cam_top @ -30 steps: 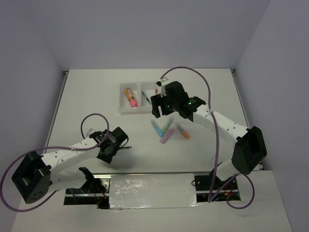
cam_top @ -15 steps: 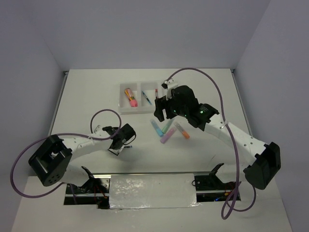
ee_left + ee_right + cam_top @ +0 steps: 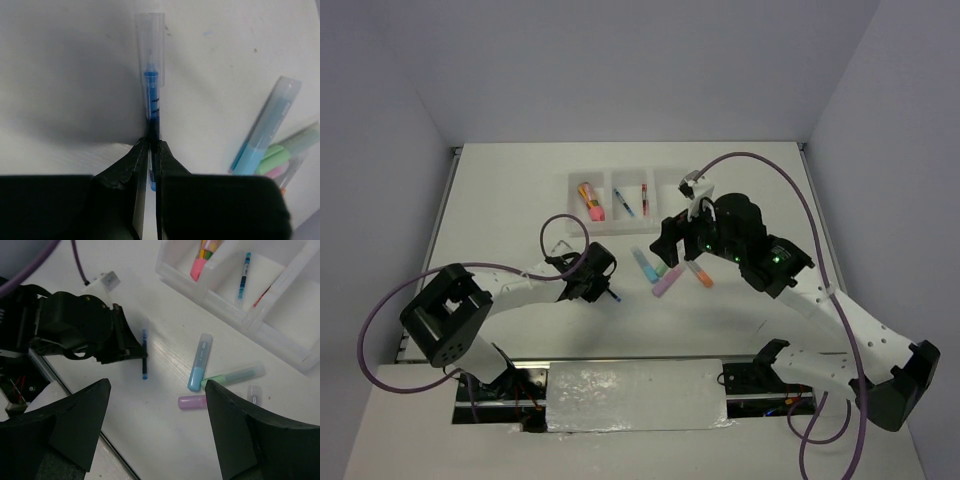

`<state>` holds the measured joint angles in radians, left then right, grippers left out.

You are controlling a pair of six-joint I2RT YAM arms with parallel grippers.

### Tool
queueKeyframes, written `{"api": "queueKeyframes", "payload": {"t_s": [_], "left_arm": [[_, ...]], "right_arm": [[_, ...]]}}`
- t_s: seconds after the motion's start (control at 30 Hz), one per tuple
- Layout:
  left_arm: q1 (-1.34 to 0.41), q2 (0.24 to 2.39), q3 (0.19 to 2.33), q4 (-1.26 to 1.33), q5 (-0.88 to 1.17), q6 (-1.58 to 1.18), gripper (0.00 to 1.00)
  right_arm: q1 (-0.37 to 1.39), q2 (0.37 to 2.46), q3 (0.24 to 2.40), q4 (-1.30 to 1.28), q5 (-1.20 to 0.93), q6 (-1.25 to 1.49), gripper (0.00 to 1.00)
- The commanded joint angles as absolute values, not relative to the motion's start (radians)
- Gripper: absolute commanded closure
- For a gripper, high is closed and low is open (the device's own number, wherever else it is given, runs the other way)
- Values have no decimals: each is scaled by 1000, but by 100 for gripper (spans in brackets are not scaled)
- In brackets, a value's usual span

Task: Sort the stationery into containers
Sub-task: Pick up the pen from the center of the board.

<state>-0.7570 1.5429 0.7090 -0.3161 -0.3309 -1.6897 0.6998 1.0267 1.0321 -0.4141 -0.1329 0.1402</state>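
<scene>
Since the earlier pictures both of your arms have moved. Your left gripper (image 3: 602, 284) has travelled from the near left to the middle of the table (image 3: 520, 200). Your right gripper (image 3: 668, 245) has left the tray (image 3: 620, 230) and now hangs over the markers.

From above, the tray lies at 12 o'clock of the marker group. Its left compartment holds the pink-orange-yellow piece (image 3: 588, 198). The middle one holds a sorted blue pen (image 3: 623, 204) and a red pen (image 3: 645, 194). The blue marker (image 3: 642, 264), teal marker (image 3: 666, 262), purple marker (image 3: 664, 285) and orange marker (image 3: 699, 273) lie close together. The left gripper is at their 9 o'clock, with the loose pen (image 3: 612, 296) at its tip.

On the left wrist view, the jaws are almost closed and pinch the near end of the loose pen. It lies flat and points to 12 o'clock, clear cap ahead. The blue and teal markers are at 3 to 4 o'clock.

On the right wrist view, your right fingers stand wide apart and hold nothing. The loose pen lies at 9 o'clock of the blue marker, apart from it.
</scene>
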Motion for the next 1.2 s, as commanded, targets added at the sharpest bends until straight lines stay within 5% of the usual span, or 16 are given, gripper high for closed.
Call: {"api": "queueKeyframes", "payload": {"t_s": [0.0, 0.67, 1.17], "left_arm": [[-761, 1684, 581, -447, -199, -1549, 95], [-952, 1513, 885, -857, -643, -1350, 100], [-979, 1427, 1021, -668, -681, -988, 100]], "right_arm": [[706, 971, 1026, -397, -176, 137, 16], [681, 899, 1022, -459, -103, 167, 14], [621, 943, 1032, -469, -109, 167, 14]]}}
